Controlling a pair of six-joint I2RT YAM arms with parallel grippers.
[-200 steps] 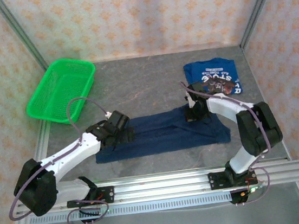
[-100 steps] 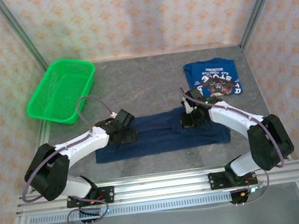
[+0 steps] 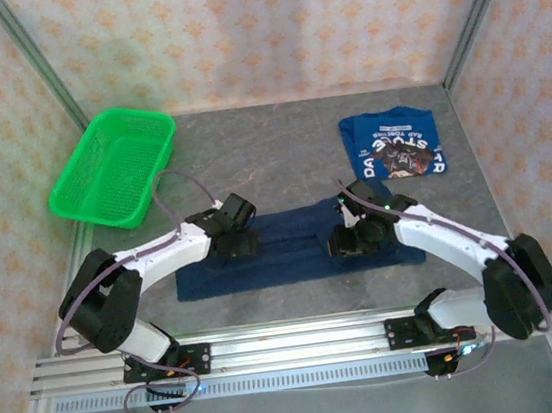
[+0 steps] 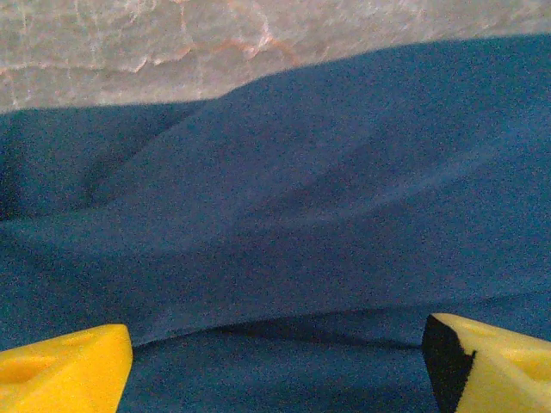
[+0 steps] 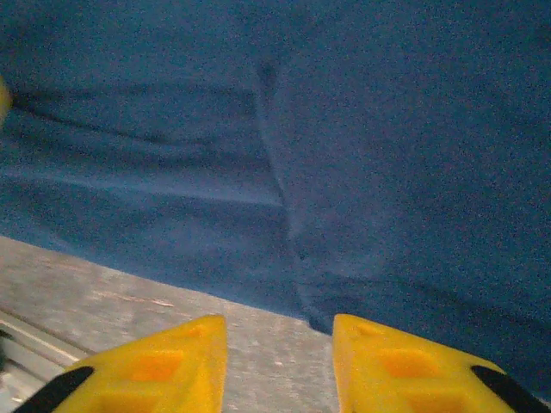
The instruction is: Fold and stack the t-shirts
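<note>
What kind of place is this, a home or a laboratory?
Probably a robot test cell: left arm and right arm bolted to an aluminium rail, patterned wall panels in a metal frame around the table.

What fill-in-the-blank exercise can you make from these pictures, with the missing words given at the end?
1. The basket at the far left of the table is ___ in colour.
2. The t-shirt with white lettering lies at the far ___ of the table.
3. The left end effector and the right end effector are above the navy trousers, and both are ___ (open or shut).
Missing words: green; right; open.
</note>
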